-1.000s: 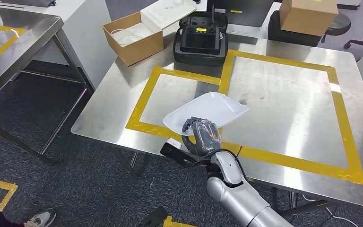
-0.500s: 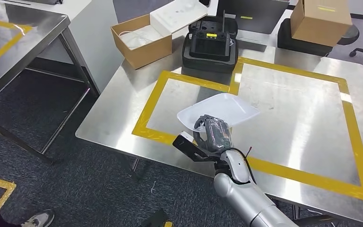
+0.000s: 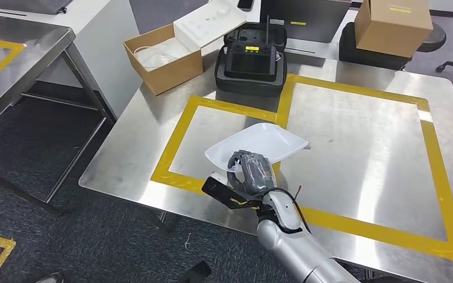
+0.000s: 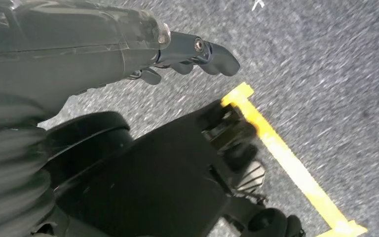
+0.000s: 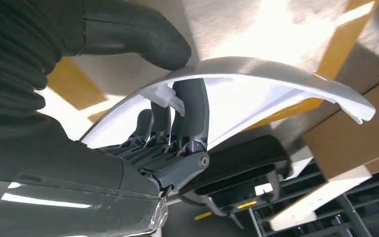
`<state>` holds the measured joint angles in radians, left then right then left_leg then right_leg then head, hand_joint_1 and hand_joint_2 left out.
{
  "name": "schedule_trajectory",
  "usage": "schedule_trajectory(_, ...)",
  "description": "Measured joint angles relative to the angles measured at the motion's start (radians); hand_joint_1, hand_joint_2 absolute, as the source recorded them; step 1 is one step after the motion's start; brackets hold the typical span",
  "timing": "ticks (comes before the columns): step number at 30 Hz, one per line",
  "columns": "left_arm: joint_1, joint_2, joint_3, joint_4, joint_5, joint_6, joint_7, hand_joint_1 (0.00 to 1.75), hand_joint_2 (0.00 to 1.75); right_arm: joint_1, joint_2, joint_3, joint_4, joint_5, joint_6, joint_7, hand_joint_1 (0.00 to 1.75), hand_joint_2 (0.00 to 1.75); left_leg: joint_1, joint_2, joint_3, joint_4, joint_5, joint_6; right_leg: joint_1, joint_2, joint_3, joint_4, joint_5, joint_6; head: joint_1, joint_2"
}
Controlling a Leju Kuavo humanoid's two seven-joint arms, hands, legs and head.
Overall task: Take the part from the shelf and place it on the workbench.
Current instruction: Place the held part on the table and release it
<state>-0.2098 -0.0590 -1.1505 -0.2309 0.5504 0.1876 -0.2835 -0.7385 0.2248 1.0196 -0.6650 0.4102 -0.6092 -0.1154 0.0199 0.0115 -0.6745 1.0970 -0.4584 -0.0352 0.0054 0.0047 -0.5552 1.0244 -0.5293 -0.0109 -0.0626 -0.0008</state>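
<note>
The part is a thin white curved shell (image 3: 262, 141), held by my right hand (image 3: 252, 172) just above the steel workbench (image 3: 360, 153), over the near corner of the left yellow-taped rectangle. In the right wrist view the thumb (image 5: 143, 44) presses on one face of the white shell (image 5: 276, 89) and the fingers (image 5: 190, 106) press on the other. Whether the shell touches the tabletop I cannot tell. My left hand (image 4: 128, 44) hangs over the carpet beside a strip of yellow floor tape and holds nothing, its fingers loosely apart.
At the workbench's back stand an open cardboard box (image 3: 164, 56), a white box (image 3: 206, 23) and a black case with a controller (image 3: 250, 59). Another carton (image 3: 392, 20) sits behind. A second steel table (image 3: 17, 53) is at the left.
The whole picture swayed right and then back, so the camera moved. My right hand keeps its hold on the white shell at about the same spot over the tape.
</note>
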Motion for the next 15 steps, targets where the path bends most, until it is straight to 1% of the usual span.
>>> schedule_trajectory(1, 0.0, 0.0, 0.0, 0.0, 0.0, 0.0, 0.0, 0.0, 1.75, 0.001, 0.001, 0.001, 0.0, 0.001, 0.002, 0.001, 1.75, 1.75, 0.0, 0.002, 0.007, -0.015, -0.003, 0.006, 0.002, 0.001, -0.003, 0.007, -0.007, 0.004, 0.0, 0.0)
schedule_trajectory(2, 0.001, 0.0, 0.0, 0.0, -0.001, 0.0, 0.0, 0.0, 1.75, 0.002, 0.002, 0.002, 0.0, 0.001, 0.004, 0.001, 1.75, 1.75, -0.001, 0.002, 0.009, -0.02, -0.01, 0.012, 0.005, 0.002, -0.006, 0.011, -0.01, 0.004, -0.001, 0.0)
schedule_trajectory(3, 0.002, 0.0, 0.0, 0.0, -0.002, 0.0, -0.001, 0.0, 1.75, 0.003, 0.002, 0.003, 0.0, 0.002, 0.006, 0.001, 1.75, 1.75, -0.001, 0.0, 0.01, -0.024, -0.015, 0.017, 0.005, 0.001, -0.008, 0.012, -0.011, -0.001, 0.0, 0.0)
schedule_trajectory(5, 0.003, -0.001, 0.0, 0.0, -0.005, 0.0, -0.004, 0.0, 1.75, 0.004, 0.002, 0.006, 0.0, 0.001, 0.007, 0.0, 1.75, 1.75, -0.002, -0.004, 0.011, -0.025, -0.015, 0.02, 0.005, 0.001, -0.006, 0.01, -0.009, -0.01, 0.001, 0.0)
schedule_trajectory(6, 0.002, -0.002, 0.0, 0.0, -0.007, 0.0, -0.006, 0.0, 1.75, 0.004, 0.002, 0.008, 0.0, 0.001, 0.008, 0.0, 1.75, 1.75, -0.002, -0.007, 0.012, -0.026, -0.017, 0.022, 0.005, 0.001, -0.004, 0.009, -0.007, -0.012, 0.001, 0.0)
schedule_trajectory(9, 0.001, -0.004, 0.0, -0.001, -0.009, 0.0, -0.009, 0.0, 1.75, 0.004, 0.002, 0.013, 0.0, 0.0, 0.009, -0.002, 1.75, 1.75, -0.003, -0.011, 0.014, -0.026, -0.021, 0.028, 0.005, 0.0, 0.002, 0.003, -0.005, -0.014, 0.001, 0.0)
schedule_trajectory(13, 0.001, -0.004, 0.0, -0.001, -0.01, 0.0, -0.009, 0.0, 1.75, 0.004, 0.002, 0.017, 0.0, 0.0, 0.01, -0.002, 1.75, 1.75, -0.005, -0.013, 0.016, -0.026, -0.023, 0.035, 0.005, 0.0, 0.01, -0.008, -0.01, -0.021, 0.001, 0.0)
schedule_trajectory(15, 0.001, -0.004, 0.0, -0.001, -0.011, 0.0, -0.01, 0.0, 1.75, 0.004, 0.002, 0.018, 0.0, 0.0, 0.011, -0.002, 1.75, 1.75, -0.006, -0.013, 0.017, -0.026, -0.023, 0.038, 0.004, -0.001, 0.012, -0.01, -0.01, -0.02, 0.001, 0.0)
